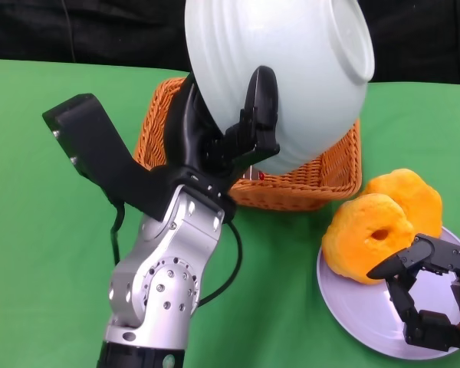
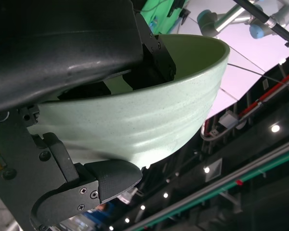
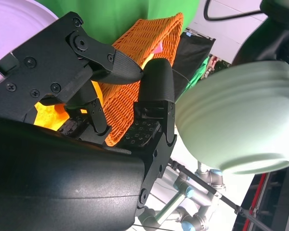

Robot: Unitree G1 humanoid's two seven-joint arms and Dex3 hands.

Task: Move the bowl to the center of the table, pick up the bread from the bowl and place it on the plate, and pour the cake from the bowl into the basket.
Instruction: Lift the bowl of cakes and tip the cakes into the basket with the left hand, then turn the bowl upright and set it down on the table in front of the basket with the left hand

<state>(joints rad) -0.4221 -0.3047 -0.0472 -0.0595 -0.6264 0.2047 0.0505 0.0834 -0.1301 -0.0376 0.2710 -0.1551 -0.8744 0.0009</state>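
My left hand [image 1: 230,134] grips the pale green bowl [image 1: 280,77] by its rim and holds it tipped steeply, its underside toward me, above the orange wicker basket [image 1: 310,180]. The left wrist view shows the bowl [image 2: 149,115] held in my fingers [image 2: 111,175]; its inside is hidden. A small pink and yellow bit [image 1: 254,175] shows in the basket under the bowl. Two orange breads [image 1: 368,234] lie on the lilac plate [image 1: 360,310] at the right. My right hand [image 1: 429,287] hovers over the plate with fingers closed, holding nothing.
A green cloth [image 1: 46,230] covers the table. A dark backdrop runs behind the table's far edge. The right wrist view shows the basket [image 3: 139,62] and the bowl [image 3: 241,120] beyond my fingers [image 3: 154,101], with a robot arm stand behind.
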